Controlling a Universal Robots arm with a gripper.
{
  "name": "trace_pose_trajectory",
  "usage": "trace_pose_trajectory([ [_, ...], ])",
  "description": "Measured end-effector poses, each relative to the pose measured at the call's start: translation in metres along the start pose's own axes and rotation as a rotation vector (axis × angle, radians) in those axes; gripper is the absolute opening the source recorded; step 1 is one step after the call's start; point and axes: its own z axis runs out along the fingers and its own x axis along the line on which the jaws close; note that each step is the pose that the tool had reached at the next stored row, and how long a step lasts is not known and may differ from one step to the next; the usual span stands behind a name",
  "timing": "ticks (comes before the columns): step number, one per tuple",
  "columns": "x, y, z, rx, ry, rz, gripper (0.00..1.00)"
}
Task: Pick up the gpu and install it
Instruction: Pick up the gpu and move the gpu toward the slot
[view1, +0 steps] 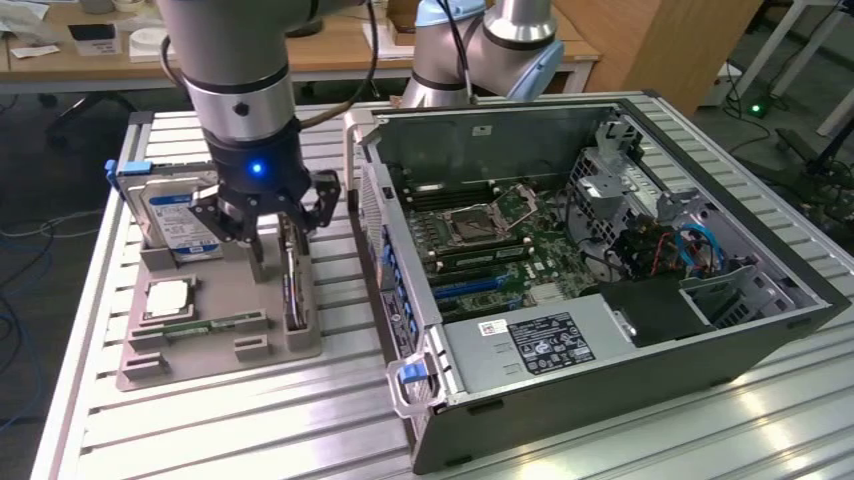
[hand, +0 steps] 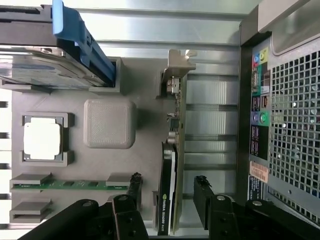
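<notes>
Astride the upright gpu, the spread tool

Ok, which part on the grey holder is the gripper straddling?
The gpu: the thin card standing on edge, between the fingers of the open gripper. The hard drive, processor and memory strip sit apart.

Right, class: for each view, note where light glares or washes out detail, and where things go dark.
Exterior view: glare streaks the table slats beside the computer case; a blue light glows above the pincer. Wrist view: the processor lid is washed out white, and the pincer shows near-black.
</notes>
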Motion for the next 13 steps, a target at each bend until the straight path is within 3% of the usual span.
trace_pose_trajectory([
  [13, 0.001, 0.001, 0.0231, 0.0024, -0.001, 0.015, 0.55],
])
